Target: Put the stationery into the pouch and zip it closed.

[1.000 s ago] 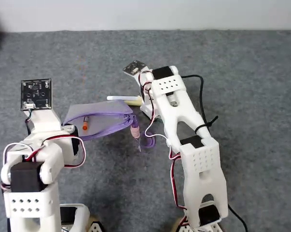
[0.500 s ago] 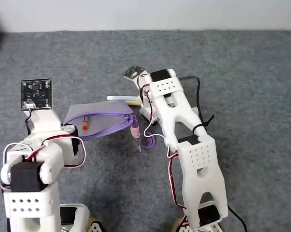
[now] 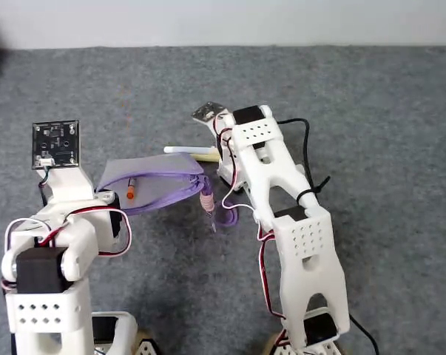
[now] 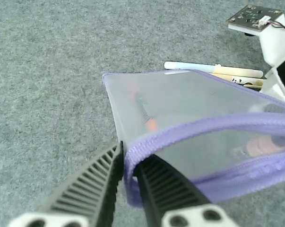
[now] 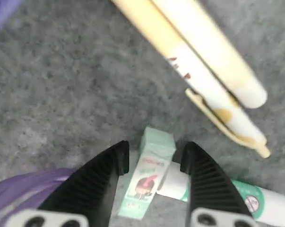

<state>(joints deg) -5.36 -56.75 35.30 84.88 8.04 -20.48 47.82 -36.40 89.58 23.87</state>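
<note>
Grey carpeted table (image 3: 370, 96), 2 arms at its near edge.

Right arm (image 3: 282, 185): stretched toward table centre. Right gripper (image 5: 156, 152) points down at the carpet, jaws spread apart and holding nothing, 1 finger either side of the eraser.

Left arm (image 3: 60, 244): near left. Left gripper (image 4: 128, 165) has its jaws pinched tight on the purple zip edge at the pouch's left end.

Pouch (image 3: 160, 181): translucent with purple trim, left of centre, unzipped, mouth toward the near side. 1 orange-tipped pen (image 3: 130, 189) lies inside.

Pale pens (image 3: 189, 152): side by side on the carpet, just beyond the pouch's right end.

White-and-green tube (image 5: 255, 201): on the carpet beside the eraser.

Eraser (image 5: 148, 187): small, green-sleeved, on the carpet between the right fingers.
</note>
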